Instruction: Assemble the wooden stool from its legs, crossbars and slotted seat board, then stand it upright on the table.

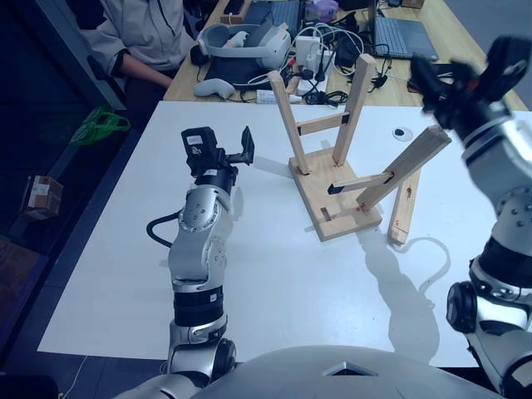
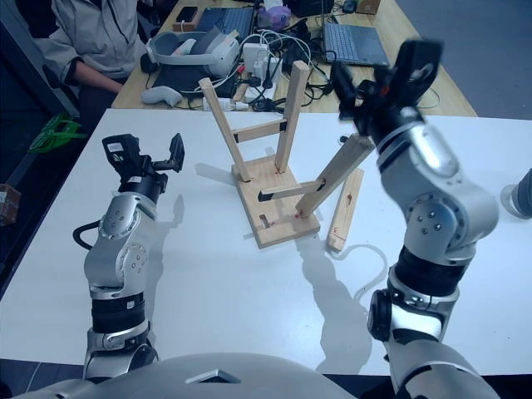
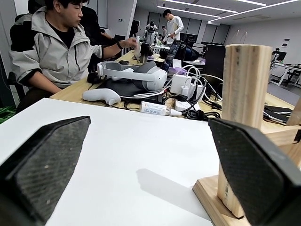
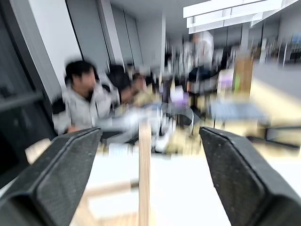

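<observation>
Left pincer point(image 1: 223, 148) released, held above counter point(image 1: 249, 274); seat board point(image 1: 341, 220) to its right. Loose leg point(image 1: 403, 208) lies below right pincer point(image 1: 461, 75), also released, above tilted leg point(image 1: 407, 166). Suggest: grip high, straighten, press square into slot.

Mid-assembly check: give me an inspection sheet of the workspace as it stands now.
Surface: white table, stool parts in the middle.
Job's things: seat board lies flat; two legs stand upright on it, joined by a crossbar; third leg is tilted and carries a second crossbar; fourth leg lies loose beside the board.
Clutter: small round disc on the table behind the tilted leg.
End effectors: left end effector open, empty, left of the board; right end effector open, raised over the tilted leg's top.
Cables: tangle on the back desk.
Surroundings: headset and laptops on that desk.
</observation>
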`<move>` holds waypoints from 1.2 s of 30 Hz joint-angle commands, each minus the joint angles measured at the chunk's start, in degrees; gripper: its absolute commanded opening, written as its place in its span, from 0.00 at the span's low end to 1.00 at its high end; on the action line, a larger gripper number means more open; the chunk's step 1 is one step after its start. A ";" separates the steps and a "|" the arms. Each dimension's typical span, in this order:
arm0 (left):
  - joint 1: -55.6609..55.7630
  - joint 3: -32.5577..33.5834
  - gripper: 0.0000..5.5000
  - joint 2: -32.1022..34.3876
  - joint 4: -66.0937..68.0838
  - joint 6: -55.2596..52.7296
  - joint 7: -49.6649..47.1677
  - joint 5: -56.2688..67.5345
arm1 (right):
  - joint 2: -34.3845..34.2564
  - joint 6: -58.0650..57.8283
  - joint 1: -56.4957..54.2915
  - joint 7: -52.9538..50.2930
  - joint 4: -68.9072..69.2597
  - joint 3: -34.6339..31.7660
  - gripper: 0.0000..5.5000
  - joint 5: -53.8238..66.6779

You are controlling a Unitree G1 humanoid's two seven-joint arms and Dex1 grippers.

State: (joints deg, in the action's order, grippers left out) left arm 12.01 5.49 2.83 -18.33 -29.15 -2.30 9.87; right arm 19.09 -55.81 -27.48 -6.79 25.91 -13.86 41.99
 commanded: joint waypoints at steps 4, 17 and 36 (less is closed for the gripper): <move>2.68 -0.01 0.84 1.35 -0.14 -2.15 1.23 0.20 | -4.92 -6.81 8.04 -0.46 -1.02 2.54 0.70 2.29; 2.18 0.04 0.84 0.36 -0.19 -1.91 0.77 -0.13 | -7.77 11.05 -10.01 -6.53 -2.43 -6.86 0.70 -2.79; 2.19 0.01 0.84 0.14 -0.26 -1.56 0.92 -0.33 | -15.21 -10.99 6.51 -17.80 -7.15 -12.08 0.70 -18.66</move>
State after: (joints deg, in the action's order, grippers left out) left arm 13.94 5.59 2.86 -18.40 -30.49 -1.44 9.65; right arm 5.34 -63.56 -21.98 -25.76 19.11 -24.96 21.63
